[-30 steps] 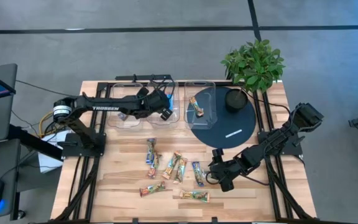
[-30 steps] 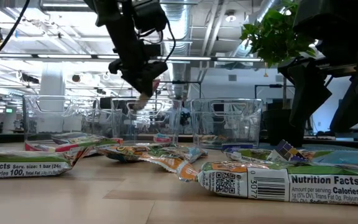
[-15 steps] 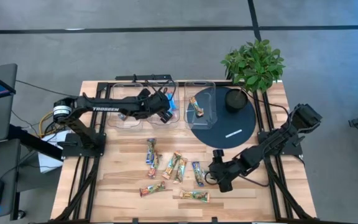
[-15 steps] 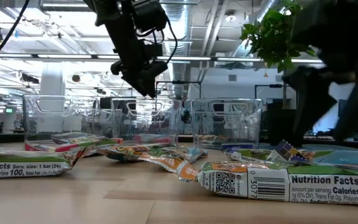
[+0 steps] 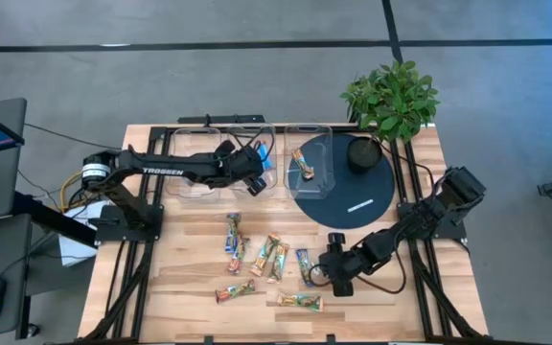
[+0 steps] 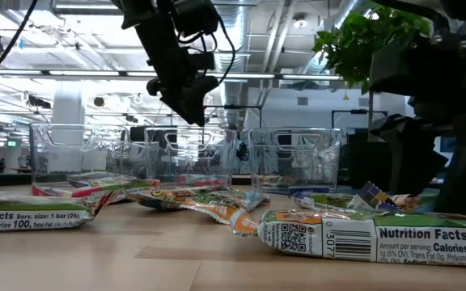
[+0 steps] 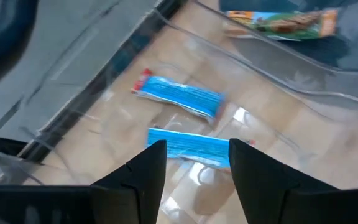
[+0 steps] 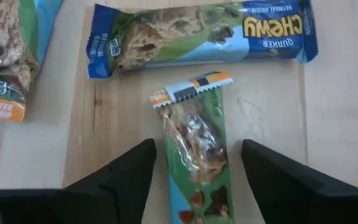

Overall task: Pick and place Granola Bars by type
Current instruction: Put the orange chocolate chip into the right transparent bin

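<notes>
Below, the right gripper (image 8: 194, 180) straddles a green-wrapped granola bar (image 8: 196, 146), fingers wide. Over the middle clear bin (image 5: 245, 172), the left gripper (image 7: 194, 165) gapes empty above two blue bars (image 7: 180, 98).

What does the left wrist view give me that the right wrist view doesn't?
Only the left wrist view: two blue bars lying in a clear bin, seen past the open, empty left gripper, and an orange-ended bar in the next bin.
Only the right wrist view: the open right gripper straddling a green bar on the wooden table, with a blue-ended bar beyond.
Both: open fingers holding nothing.
</notes>
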